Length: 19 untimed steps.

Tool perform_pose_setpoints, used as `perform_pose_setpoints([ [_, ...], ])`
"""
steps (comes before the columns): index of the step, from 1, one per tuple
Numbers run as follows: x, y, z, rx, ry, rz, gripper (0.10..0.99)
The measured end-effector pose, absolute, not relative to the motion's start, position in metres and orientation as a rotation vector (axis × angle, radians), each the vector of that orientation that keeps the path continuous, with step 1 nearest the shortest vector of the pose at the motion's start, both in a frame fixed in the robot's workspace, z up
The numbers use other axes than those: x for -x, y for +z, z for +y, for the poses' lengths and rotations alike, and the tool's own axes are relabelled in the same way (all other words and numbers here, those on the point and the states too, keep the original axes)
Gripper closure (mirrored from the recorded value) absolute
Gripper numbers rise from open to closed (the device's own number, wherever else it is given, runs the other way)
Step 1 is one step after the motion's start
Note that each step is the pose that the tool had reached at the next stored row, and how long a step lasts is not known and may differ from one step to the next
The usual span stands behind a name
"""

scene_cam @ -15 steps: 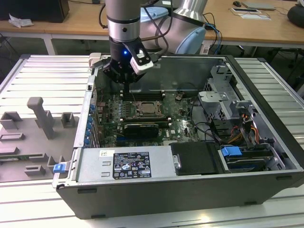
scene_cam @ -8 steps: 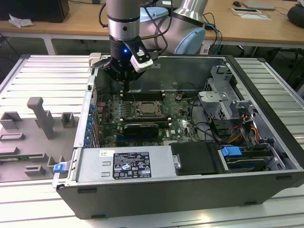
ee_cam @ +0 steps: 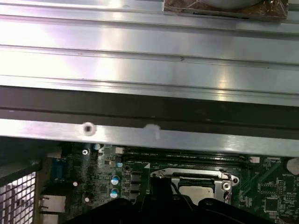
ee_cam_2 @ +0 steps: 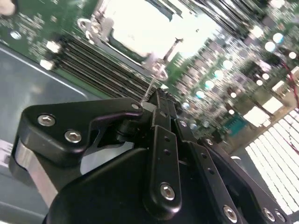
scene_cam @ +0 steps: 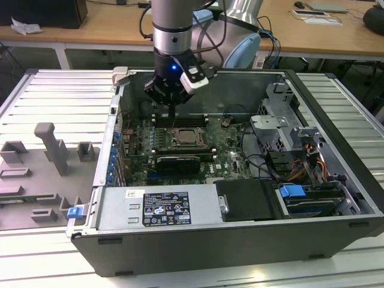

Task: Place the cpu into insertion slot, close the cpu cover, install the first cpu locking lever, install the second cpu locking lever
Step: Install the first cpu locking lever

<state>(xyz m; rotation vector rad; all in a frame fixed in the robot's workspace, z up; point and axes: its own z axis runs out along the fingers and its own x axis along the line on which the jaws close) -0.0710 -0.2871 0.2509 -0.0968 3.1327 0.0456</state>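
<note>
The cpu (scene_cam: 187,138) lies pale and flat in the insertion slot (scene_cam: 203,146) on the motherboard. It shows as a bright square in the second wrist view (ee_cam_2: 140,28) and as a pale patch in the first wrist view (ee_cam: 196,192). The cpu cover (ee_cam: 191,175) lies down around it as a metal frame. A thin wire locking lever (ee_cam_2: 161,65) rises from the socket's edge up to my fingertips. My gripper (scene_cam: 172,115) hangs just behind the socket in the exterior view. Its black fingers (ee_cam_2: 161,140) are shut together, with the tip against the lever.
A long black graphics card (scene_cam: 175,162) lies in front of the socket, and memory slots (ee_cam_2: 93,60) run beside it. The case's far wall (ee_cam: 149,98) stands close behind the gripper. A drive cage (scene_cam: 282,129) with cables is at the exterior view's right, and the power supply (scene_cam: 156,207) is at the front.
</note>
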Motion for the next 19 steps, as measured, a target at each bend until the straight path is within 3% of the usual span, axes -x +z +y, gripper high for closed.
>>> perform_pose_setpoints([
  [3, 0.054, 0.246, -0.287, 0.105, 0.048, 3.132, 0.98],
  [5, 0.054, 0.246, -0.287, 0.107, 0.105, 3.129, 0.98],
  [19, 0.04, 0.229, -0.286, 0.114, 0.106, 3.129, 0.98],
])
